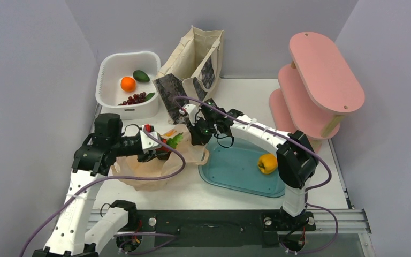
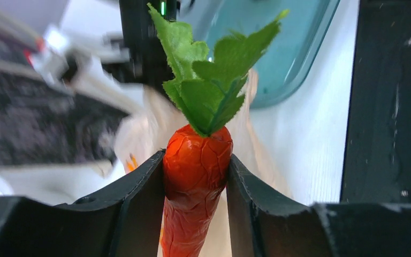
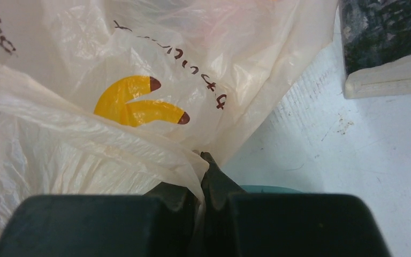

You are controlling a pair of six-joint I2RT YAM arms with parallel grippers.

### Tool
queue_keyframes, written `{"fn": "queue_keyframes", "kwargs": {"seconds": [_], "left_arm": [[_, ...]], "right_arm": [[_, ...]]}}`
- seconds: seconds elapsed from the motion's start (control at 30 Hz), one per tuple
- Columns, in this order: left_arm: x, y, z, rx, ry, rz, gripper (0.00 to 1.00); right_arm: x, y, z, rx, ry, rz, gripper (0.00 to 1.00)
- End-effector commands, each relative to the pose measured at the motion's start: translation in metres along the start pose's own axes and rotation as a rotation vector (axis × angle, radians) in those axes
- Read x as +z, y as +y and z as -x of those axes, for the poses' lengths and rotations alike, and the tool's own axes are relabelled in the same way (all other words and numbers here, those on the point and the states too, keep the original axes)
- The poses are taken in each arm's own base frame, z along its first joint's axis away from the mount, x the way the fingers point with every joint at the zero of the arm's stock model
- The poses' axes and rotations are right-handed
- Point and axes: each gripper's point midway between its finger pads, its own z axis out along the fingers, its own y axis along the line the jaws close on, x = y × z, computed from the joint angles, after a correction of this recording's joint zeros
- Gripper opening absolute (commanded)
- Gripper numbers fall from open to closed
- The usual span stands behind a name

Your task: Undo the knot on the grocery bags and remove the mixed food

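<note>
Above the crinkly peach-orange plastic bag (image 1: pixel 139 174), whose flimsy rim the right pincer (image 3: pixel 204 163) pinches, the left pincer (image 2: pixel 195 158) clamps the green-leafed orange carrot (image 2: pixel 192 198), seemingly light and stiff, at its thick shoulder.

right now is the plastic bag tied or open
Open: the plastic bag gapes, right gripper pinching its edge, left gripper holding a carrot.

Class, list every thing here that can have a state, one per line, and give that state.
left gripper, shut on the carrot.
carrot, gripped at its thick end, just under the leaves.
right gripper, shut on the plastic bag's edge.
plastic bag, mouth open, crumpled.
canvas tote, upright, top open.
white basket, holding an orange, an avocado and grapes.
teal tray, holding a yellow pepper.
</note>
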Motion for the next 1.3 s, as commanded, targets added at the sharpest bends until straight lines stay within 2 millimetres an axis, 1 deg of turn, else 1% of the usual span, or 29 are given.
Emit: {"fn": "queue_keyframes", "kwargs": {"seconds": [0.0,0.03,0.07,0.1,0.13,0.17,0.2,0.23,0.27,0.3,0.33,0.37,0.4,0.43,0.47,0.5,0.6,0.67,0.7,0.73,0.77,0.83,0.9,0.97,1.0,1.07,1.13,1.2,1.27], "left_arm": [[-0.002,-0.002,0.097,0.155,-0.293,-0.023,0.0],[0.003,-0.002,0.102,0.17,-0.31,-0.022,0.0],[0.009,-0.006,0.122,0.225,-0.373,-0.039,0.0],[0.018,-0.005,0.124,0.234,-0.38,-0.051,0.0],[0.026,-0.014,0.135,0.289,-0.41,-0.091,0.0],[0.038,-0.013,0.136,0.296,-0.404,-0.125,0.0],[0.047,-0.023,0.141,0.327,-0.414,-0.173,0.0],[0.062,-0.021,0.141,0.312,-0.4,-0.2,0.0],[0.069,-0.026,0.15,0.305,-0.425,-0.224,0.0],[0.083,-0.028,0.152,0.282,-0.43,-0.255,0.0],[0.089,-0.025,0.163,0.278,-0.466,-0.244,0.0],[0.104,-0.035,0.166,0.28,-0.471,-0.277,0.0],[0.114,-0.034,0.169,0.325,-0.473,-0.257,0.0],[0.133,-0.048,0.166,0.348,-0.456,-0.302,0.0],[0.144,-0.051,0.161,0.398,-0.435,-0.307,0.0],[0.161,-0.061,0.154,0.404,-0.415,-0.343,0.0],[0.199,-0.063,0.131,0.39,-0.349,-0.355,0.0],[0.209,-0.062,0.124,0.39,-0.319,-0.338,0.0],[0.211,-0.062,0.124,0.398,-0.319,-0.326,0.07],[0.212,-0.057,0.121,0.404,-0.297,-0.287,0.12],[0.213,-0.058,0.125,0.42,-0.304,-0.263,0.13],[0.214,-0.055,0.12,0.424,-0.288,-0.213,0.09],[0.214,-0.06,0.113,0.455,-0.269,-0.233,0.07],[0.215,-0.063,0.11,0.453,-0.245,-0.25,0.2],[0.215,-0.062,0.11,0.443,-0.244,-0.245,0.51],[0.218,-0.053,0.114,0.411,-0.229,-0.186,0.83],[0.217,-0.045,0.116,0.365,-0.194,-0.157,0.95],[0.208,-0.042,0.125,0.333,-0.211,-0.143,0.97],[0.192,-0.045,0.138,0.31,-0.252,-0.141,0.97]], "right_arm": [[0.0,0.0,0.027,0.014,-0.073,0.027,0.0],[0.002,0.0,0.025,0.024,-0.069,0.046,0.0],[0.003,-0.001,0.024,0.03,-0.067,0.055,0.0],[0.006,-0.002,0.023,0.041,-0.061,0.07,0.0],[0.007,-0.006,0.022,0.052,-0.058,0.073,0.0],[0.009,-0.006,0.024,0.054,-0.057,0.087,0.0],[0.008,-0.009,0.024,0.062,-0.054,0.09,0.0],[0.008,-0.009,0.029,0.066,-0.063,0.093,0.0],[0.007,-0.01,0.031,0.068,-0.067,0.094,0.0],[0.006,-0.01,0.037,0.064,-0.078,0.096,0.0],[0.006,-0.011,0.039,0.064,-0.083,0.097,0.0],[0.006,-0.01,0.042,0.065,-0.09,0.102,0.0],[0.006,-0.009,0.043,0.066,-0.092,0.108,0.0],[0.007,-0.007,0.043,0.07,-0.093,0.12,0.0],[0.008,-0.006,0.042,0.072,-0.089,0.128,0.0],[0.008,-0.005,0.041,0.074,-0.087,0.134,0.0],[0.008,-0.005,0.032,0.065,-0.073,0.134,0.0],[0.007,-0.004,0.028,0.059,-0.067,0.132,0.0],[0.006,-0.004,0.027,0.059,-0.065,0.133,0.0],[0.006,-0.003,0.025,0.057,-0.063,0.133,0.0],[0.006,-0.003,0.024,0.057,-0.063,0.135,0.0],[0.005,-0.003,0.024,0.06,-0.062,0.136,0.0],[0.006,-0.002,0.023,0.064,-0.06,0.14,0.0],[0.006,-0.002,0.021,0.066,-0.057,0.141,0.0],[0.005,-0.001,0.021,0.062,-0.057,0.142,0.0],[0.005,0.0,0.018,0.048,-0.054,0.144,0.0],[0.004,0.0,0.015,0.045,-0.048,0.139,0.0],[0.004,0.0,0.015,0.05,-0.048,0.139,0.0],[0.003,0.0,0.018,0.051,-0.054,0.136,0.0]]}}
